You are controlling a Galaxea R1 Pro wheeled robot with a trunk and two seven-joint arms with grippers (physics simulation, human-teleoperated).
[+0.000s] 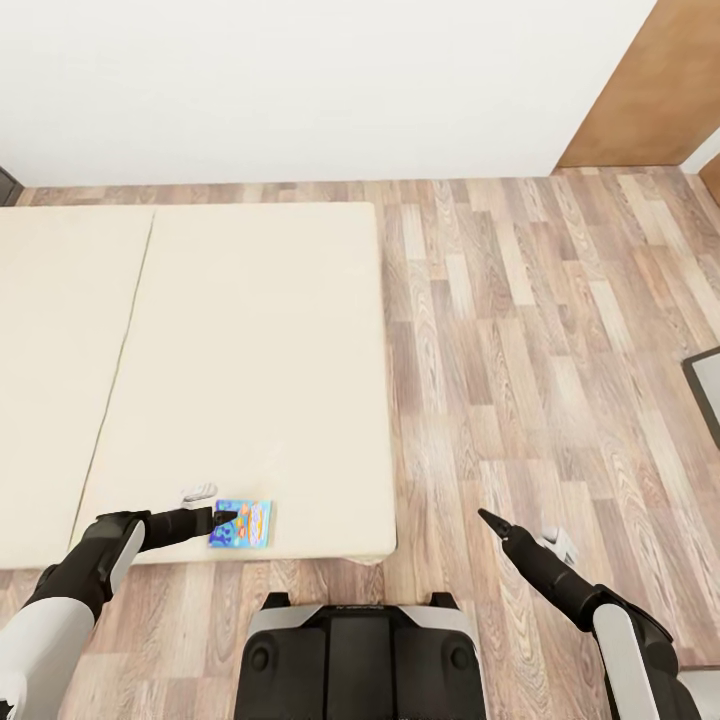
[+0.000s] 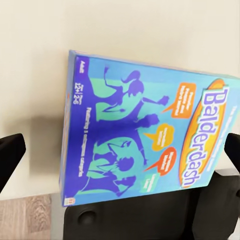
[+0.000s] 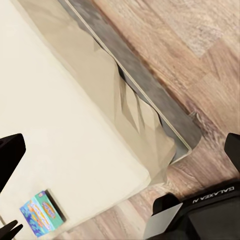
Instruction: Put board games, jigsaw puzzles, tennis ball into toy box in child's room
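Note:
A blue board game (image 1: 242, 523), lettered "Balderdash" (image 2: 145, 135), lies flat on the cream bed (image 1: 250, 350) near its front right corner. My left gripper (image 1: 226, 518) hovers at the box's left edge, open; in the left wrist view its fingers (image 2: 10, 157) stand wide apart with the box between them, untouched on that side. My right gripper (image 1: 490, 520) hangs open over the wood floor to the right of the bed, holding nothing. Its wrist view looks back at the bed corner and the blue box (image 3: 42, 212). The toy box, table, puzzles and ball are out of view.
A small white part of my left wrist shows just beyond the game. A brown wooden door (image 1: 650, 90) stands at the far right and a dark grey panel (image 1: 705, 390) at the right edge. Plank floor (image 1: 520, 330) stretches right of the bed; my base (image 1: 360, 650) is against the bed's front.

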